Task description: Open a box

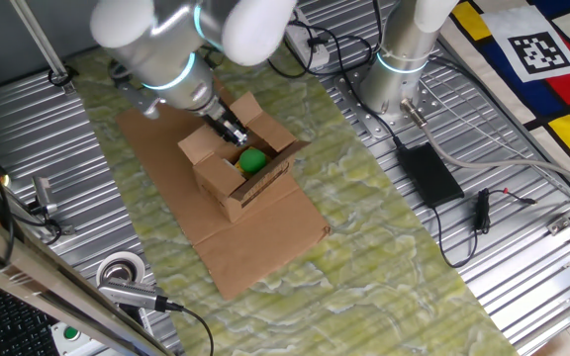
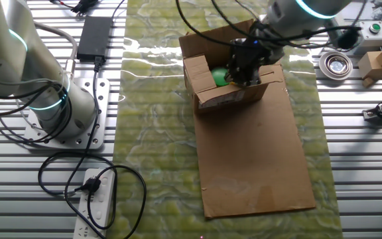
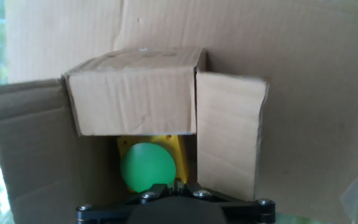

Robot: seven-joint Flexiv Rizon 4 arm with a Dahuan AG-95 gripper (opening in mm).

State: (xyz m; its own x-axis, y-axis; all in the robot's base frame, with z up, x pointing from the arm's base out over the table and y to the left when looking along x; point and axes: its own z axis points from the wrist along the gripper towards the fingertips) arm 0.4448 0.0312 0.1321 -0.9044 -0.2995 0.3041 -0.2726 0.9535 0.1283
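The arm reaches down at a slant, wrist angled low, and the black gripper (image 1: 231, 132) points steeply downward; its jaws sit close together, though their exact state can't be told.

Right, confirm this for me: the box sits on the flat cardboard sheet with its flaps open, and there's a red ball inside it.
One thing is wrong: the ball inside the box is green, not red. The hand view shows it plainly, resting against something yellow, and both fixed views show green inside too. The rest holds: the box sits on the flat cardboard sheet with its flaps open, and the tool is at its opening.
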